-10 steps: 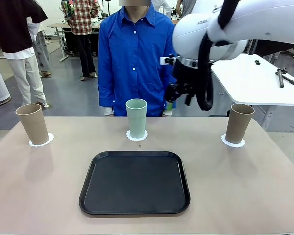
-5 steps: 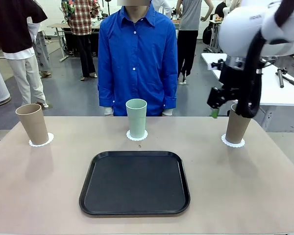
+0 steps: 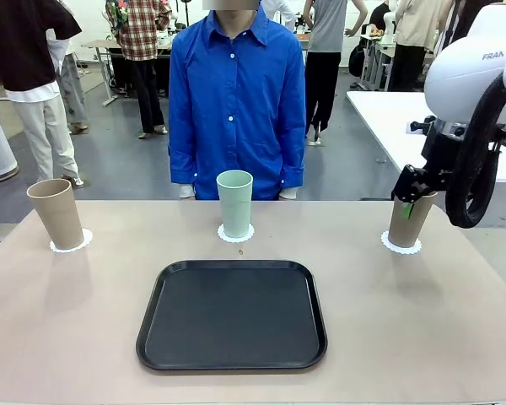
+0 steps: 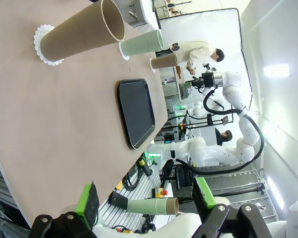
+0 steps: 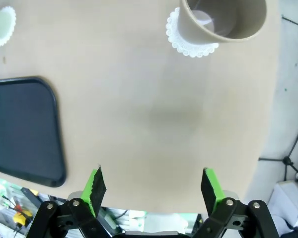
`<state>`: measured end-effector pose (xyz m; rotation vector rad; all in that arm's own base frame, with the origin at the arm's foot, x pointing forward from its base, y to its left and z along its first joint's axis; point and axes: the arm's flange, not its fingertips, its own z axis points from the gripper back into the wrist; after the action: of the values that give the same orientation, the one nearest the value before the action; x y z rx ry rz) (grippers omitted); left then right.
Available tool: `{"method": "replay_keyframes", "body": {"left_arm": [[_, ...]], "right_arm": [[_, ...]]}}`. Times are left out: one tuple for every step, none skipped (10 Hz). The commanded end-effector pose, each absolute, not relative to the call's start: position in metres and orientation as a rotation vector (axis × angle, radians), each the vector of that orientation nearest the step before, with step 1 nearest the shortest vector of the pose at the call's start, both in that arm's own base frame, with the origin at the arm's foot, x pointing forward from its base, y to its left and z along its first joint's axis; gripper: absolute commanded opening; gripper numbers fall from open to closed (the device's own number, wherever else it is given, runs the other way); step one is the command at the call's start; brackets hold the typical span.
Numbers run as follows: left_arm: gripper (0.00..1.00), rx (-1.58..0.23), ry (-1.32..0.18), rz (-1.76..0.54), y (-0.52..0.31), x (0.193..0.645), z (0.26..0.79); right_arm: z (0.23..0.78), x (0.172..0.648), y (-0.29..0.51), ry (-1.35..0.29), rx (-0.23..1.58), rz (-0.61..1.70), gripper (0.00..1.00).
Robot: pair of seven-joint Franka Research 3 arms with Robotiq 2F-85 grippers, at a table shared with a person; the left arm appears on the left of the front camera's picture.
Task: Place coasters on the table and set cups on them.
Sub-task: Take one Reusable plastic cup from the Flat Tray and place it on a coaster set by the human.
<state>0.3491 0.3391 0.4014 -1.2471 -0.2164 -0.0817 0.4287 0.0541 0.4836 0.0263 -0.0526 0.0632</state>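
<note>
The beige bench (image 3: 84,321) is seen spanning the front view, w/ a person in a blue shirt (image 3: 236,93) stood at its far edge, centre. A black tray (image 3: 232,314) is laid flat mid-bench, nothing on it.

Three cups are stood upright, each on its own coaster, in a row along the far side. Left tan cup (image 3: 56,213) is set on the left coaster (image 3: 71,243); mint cup (image 3: 234,202) on the centre coaster (image 3: 235,234), just beyond the tray's far edge; right tan cup (image 3: 409,218) on the right coaster (image 3: 401,245), near the bench's right corner.

The right gripper (image 3: 411,196) is held above and just beside the right tan cup's rim, partly overlapping it in the front view. In the right wrist view its jaws are spread wide, nothing between them, w/ that cup well apart at the frame's top.

The left gripper (image 4: 146,198) is held off the bench edge; jaws parted, unloaded.
</note>
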Motion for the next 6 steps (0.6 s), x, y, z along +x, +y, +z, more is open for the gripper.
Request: {"method": "replay_keyframes", "body": {"left_arm": [[1.00, -1.243, -0.218, -0.079, 0.3379, 0.3476, 0.4034], [1.00, -1.243, -0.218, -0.079, 0.3379, 0.3476, 0.4034], [1.00, -1.243, -0.218, -0.079, 0.3379, 0.3476, 0.4034], [1.00, -1.243, -0.218, -0.079, 0.3379, 0.3476, 0.4034], [1.00, -1.243, -0.218, -0.079, 0.3379, 0.3476, 0.4034], [1.00, -1.243, -0.218, -0.079, 0.3379, 0.3476, 0.4034]], "right_arm": [[0.4851, 0.4291, 0.0608, -0.039, 0.023, 0.081, 1.00], [0.4851, 0.4291, 0.0608, -0.039, 0.023, 0.081, 1.00], [0.4851, 0.4291, 0.0608, -0.039, 0.023, 0.081, 1.00], [0.4851, 0.4291, 0.0608, -0.039, 0.023, 0.081, 1.00], [0.4851, 0.4291, 0.0608, -0.039, 0.023, 0.081, 1.00], [0.4833, 0.4277, 0.0595, -0.048, 0.025, 0.076, 1.00]]}}
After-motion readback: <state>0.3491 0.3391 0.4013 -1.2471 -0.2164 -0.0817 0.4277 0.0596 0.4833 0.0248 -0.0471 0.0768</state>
